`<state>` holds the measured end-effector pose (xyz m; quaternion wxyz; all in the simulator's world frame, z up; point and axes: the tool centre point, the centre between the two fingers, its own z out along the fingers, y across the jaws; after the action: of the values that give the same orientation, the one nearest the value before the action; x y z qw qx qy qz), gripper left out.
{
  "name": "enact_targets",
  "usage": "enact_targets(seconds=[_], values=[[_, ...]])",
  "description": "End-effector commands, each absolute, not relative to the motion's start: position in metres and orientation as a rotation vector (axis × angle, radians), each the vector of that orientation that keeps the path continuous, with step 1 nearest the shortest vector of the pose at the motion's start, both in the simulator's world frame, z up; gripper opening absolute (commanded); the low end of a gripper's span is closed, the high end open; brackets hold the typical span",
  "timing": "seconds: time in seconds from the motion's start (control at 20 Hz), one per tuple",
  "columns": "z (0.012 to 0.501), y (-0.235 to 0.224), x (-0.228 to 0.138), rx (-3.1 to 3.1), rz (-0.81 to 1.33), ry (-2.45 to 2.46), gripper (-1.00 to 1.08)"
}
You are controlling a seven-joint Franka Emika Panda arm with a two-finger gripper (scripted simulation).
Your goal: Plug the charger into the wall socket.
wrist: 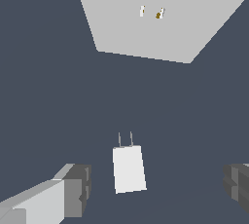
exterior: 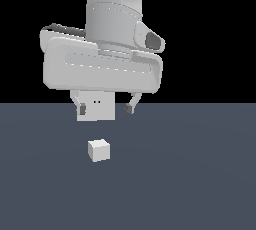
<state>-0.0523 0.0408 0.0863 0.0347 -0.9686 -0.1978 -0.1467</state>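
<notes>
The charger [exterior: 99,150] is a small white cube lying on the dark floor. In the wrist view the charger [wrist: 129,168] shows two thin prongs that point toward the wall socket. The wall socket [exterior: 96,107] is a flat upright white plate with two tiny holes, standing behind the charger and partly hidden by my hand. It also shows in the wrist view [wrist: 160,13]. My gripper [exterior: 105,109] hangs above the charger, open and empty, with its fingers [wrist: 78,189] spread wide on either side of the cube.
The dark grey floor [exterior: 190,174] extends all around. The arm's big white hand body [exterior: 100,66] fills the upper middle of the exterior view.
</notes>
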Motion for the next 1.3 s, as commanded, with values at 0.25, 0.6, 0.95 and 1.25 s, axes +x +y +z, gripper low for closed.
enact_targets(seconds=[0.25,0.6,0.95,1.25], values=[[0.071,0.050,-0.060,-2.921,-0.533,-0.710,1.00],[0.063,0.054,-0.063,-2.895,-0.564,-0.755,1.00],[0.059,0.054,-0.063,-2.896,-0.562,-0.754,1.00],[0.037,0.054,-0.064,-2.897,-0.562,-0.757,1.00]])
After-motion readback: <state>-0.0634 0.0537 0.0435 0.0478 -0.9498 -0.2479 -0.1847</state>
